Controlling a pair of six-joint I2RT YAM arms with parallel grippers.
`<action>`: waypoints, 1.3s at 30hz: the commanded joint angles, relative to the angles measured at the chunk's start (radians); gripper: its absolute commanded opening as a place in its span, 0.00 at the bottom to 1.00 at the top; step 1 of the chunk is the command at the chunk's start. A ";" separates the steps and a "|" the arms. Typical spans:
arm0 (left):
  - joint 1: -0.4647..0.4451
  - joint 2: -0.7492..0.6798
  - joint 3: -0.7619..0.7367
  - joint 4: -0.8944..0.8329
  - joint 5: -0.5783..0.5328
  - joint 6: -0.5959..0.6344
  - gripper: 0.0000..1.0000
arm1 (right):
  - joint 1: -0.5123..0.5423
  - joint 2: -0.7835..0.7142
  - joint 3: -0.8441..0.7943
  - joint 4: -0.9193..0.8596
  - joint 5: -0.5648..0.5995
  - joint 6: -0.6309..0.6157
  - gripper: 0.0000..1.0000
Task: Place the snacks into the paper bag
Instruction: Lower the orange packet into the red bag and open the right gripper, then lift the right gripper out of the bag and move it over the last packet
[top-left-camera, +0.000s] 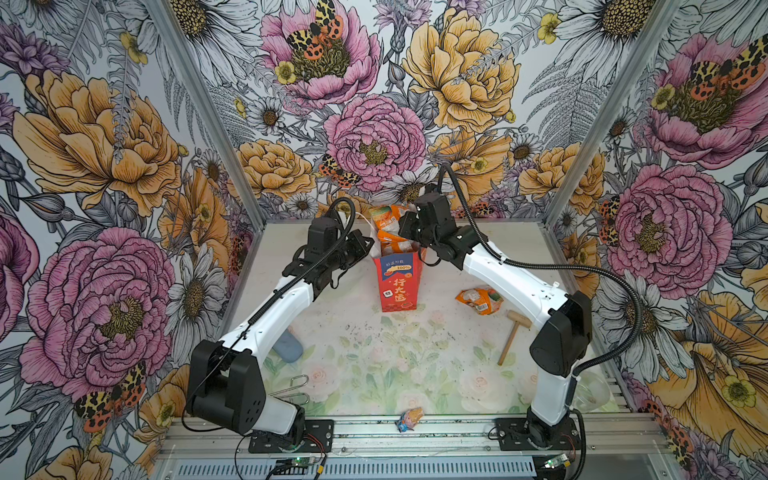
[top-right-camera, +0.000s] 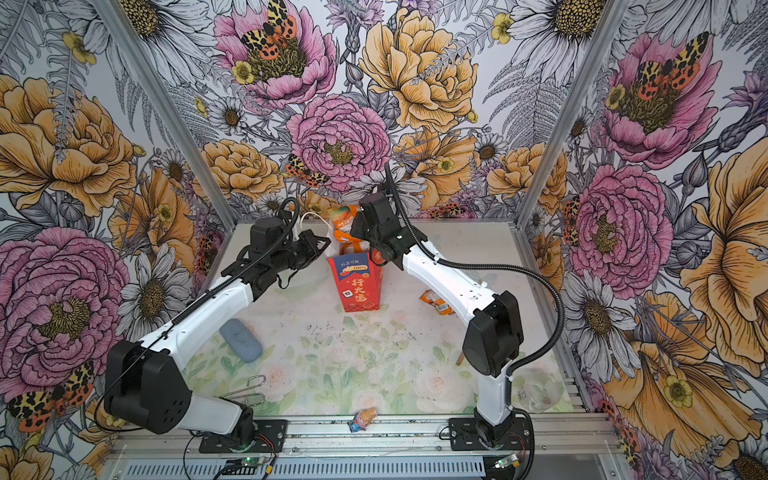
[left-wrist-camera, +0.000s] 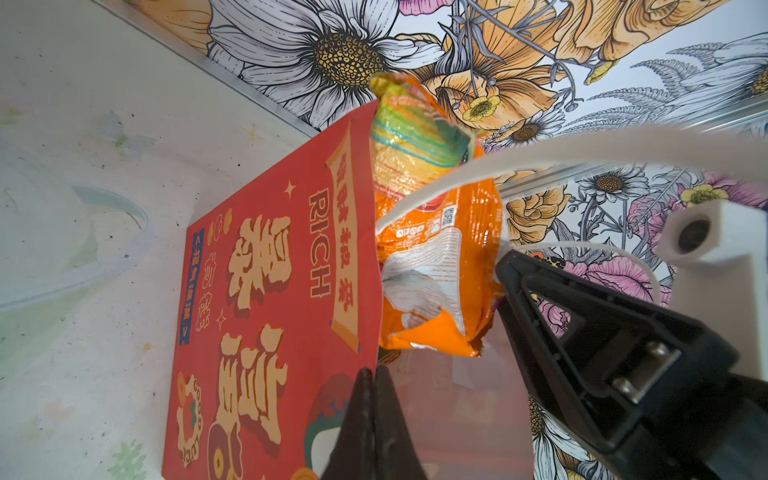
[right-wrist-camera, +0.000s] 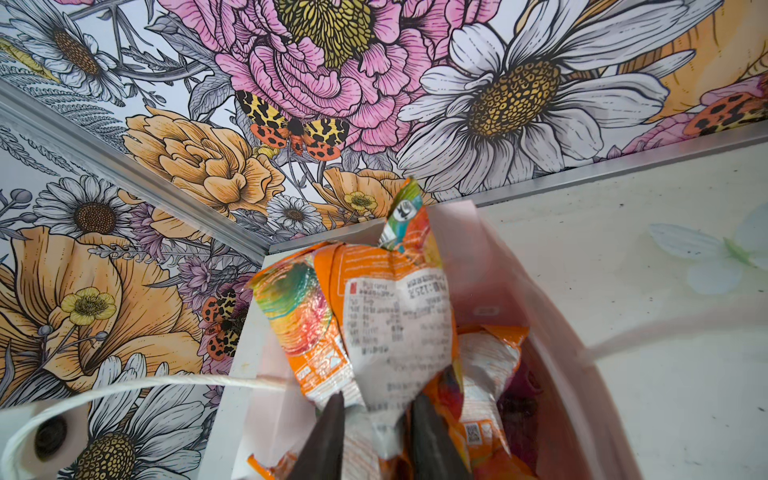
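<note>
The red paper bag (top-left-camera: 397, 286) (top-right-camera: 357, 286) stands upright at the back middle of the table. My left gripper (top-left-camera: 370, 244) (left-wrist-camera: 374, 374) is shut on the bag's left rim (left-wrist-camera: 270, 311). An orange snack packet (top-left-camera: 388, 226) (left-wrist-camera: 436, 257) (right-wrist-camera: 395, 316) sticks up out of the bag's mouth. My right gripper (top-left-camera: 406, 232) (right-wrist-camera: 378, 399) is open above the mouth, its fingers astride the packet's lower end. Deeper inside lie another orange packet (right-wrist-camera: 486, 365) and a purple one (right-wrist-camera: 519, 399). A third orange packet (top-left-camera: 478, 300) (top-right-camera: 436, 302) lies on the table right of the bag.
A wooden mallet (top-left-camera: 513, 336) lies at the right by the right arm. A grey-blue block (top-right-camera: 241, 338) and a wire clip (top-left-camera: 295, 386) sit near the left arm. A small wrapped candy (top-left-camera: 409, 417) rests at the front edge, a clear cup (top-left-camera: 594, 390) front right.
</note>
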 joint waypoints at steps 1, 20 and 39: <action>0.009 -0.018 0.015 0.016 -0.007 -0.012 0.00 | -0.009 -0.006 0.013 0.052 0.012 -0.027 0.31; 0.007 -0.015 0.021 0.011 -0.008 -0.012 0.00 | -0.024 -0.028 0.062 0.066 -0.159 -0.165 0.48; 0.003 -0.004 0.035 0.017 0.006 -0.015 0.00 | -0.161 -0.289 0.054 -0.217 -0.381 -0.326 0.69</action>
